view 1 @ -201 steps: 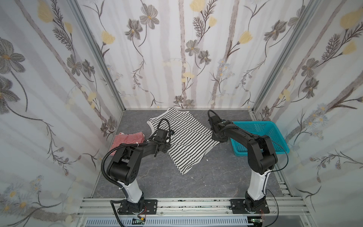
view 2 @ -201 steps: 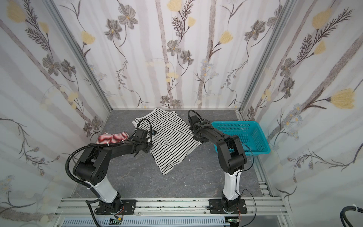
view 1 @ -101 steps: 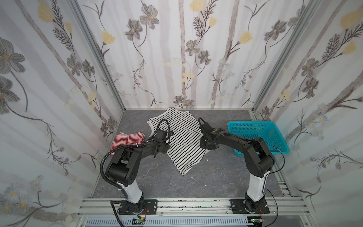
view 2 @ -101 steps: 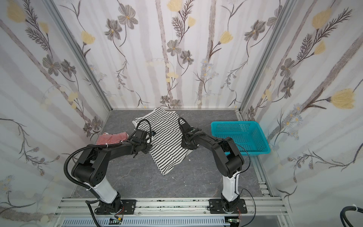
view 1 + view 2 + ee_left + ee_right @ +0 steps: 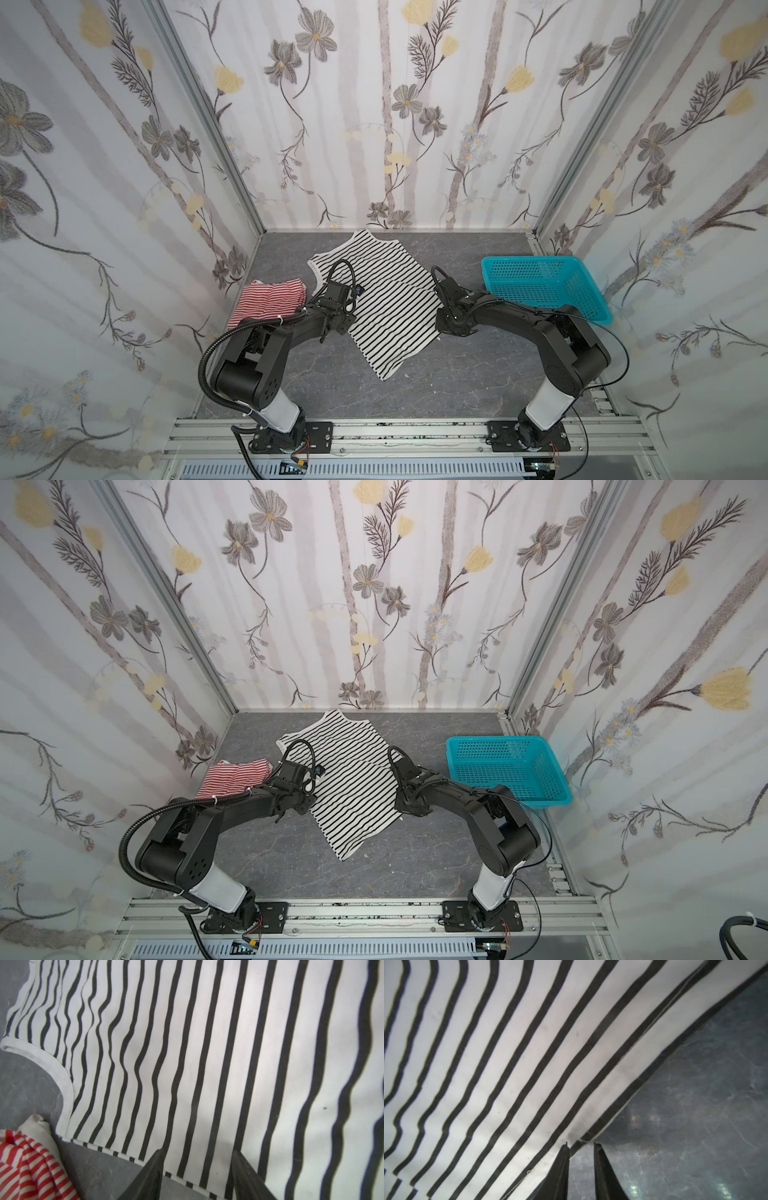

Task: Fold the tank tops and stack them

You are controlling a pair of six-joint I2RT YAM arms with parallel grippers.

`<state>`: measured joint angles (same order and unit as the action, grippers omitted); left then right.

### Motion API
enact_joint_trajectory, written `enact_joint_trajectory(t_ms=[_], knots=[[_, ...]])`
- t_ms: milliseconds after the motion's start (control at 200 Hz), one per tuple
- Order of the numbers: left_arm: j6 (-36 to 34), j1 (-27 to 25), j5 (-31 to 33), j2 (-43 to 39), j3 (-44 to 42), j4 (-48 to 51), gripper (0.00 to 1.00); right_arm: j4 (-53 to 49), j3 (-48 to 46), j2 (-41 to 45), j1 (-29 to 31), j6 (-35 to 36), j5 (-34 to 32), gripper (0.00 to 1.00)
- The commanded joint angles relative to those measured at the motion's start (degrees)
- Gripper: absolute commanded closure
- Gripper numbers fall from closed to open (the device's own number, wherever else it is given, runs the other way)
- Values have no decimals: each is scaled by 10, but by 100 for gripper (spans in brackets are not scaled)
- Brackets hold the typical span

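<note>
The black-and-white striped tank top [image 5: 386,299] [image 5: 349,779] lies spread at an angle on the grey table's middle. The red-and-white striped tank top [image 5: 270,297] [image 5: 235,777] is folded at its left. My left gripper [image 5: 345,322] [image 5: 197,1151] is low at the striped top's left edge. Its jaws stand open astride the flat hem [image 5: 187,1183]. My right gripper [image 5: 445,327] [image 5: 581,1144] is at the top's right edge, slightly open at the hem. There the cloth [image 5: 508,1064] lies flat on the table.
A turquoise mesh basket [image 5: 528,259] [image 5: 498,739] stands at the right, just behind my right forearm. Flowered walls close in the left, back and right sides. Bare grey table [image 5: 457,374] lies in front of the tops.
My right gripper has swung from the top's far right edge toward the front, drawing that edge inward so the top looks narrower. The left arm has stayed put.
</note>
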<state>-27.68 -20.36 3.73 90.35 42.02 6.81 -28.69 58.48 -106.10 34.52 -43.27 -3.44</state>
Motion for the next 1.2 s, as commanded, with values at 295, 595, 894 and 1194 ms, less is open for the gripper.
enact_joint_trajectory(t_ms=[295,595,894,1194], knots=[[-23,1,-39,-56,32,83,44,59,92,-81,80,-82,52,76],[-14,50,33,96,140,32,45,55,52,-94,50,-66,36,75],[-26,30,30,91,69,31,46,60,64,-125,-42,-18,55,75],[-31,-58,-31,-35,-51,116,45,-35,227,-209,-98,38,30,75]])
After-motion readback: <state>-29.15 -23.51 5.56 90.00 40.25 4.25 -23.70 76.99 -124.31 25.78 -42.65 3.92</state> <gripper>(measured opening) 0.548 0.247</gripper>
